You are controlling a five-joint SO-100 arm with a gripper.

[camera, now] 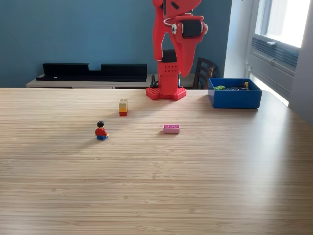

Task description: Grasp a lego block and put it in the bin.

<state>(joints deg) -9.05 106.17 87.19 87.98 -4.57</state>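
Red arm (175,44) stands folded upright on its studded base (166,93); its closed claw hangs down in view. Blue bin (234,95) sits at the exterior view's right, pink lego block (171,129) lies flat on the table (156,186) in front of the base
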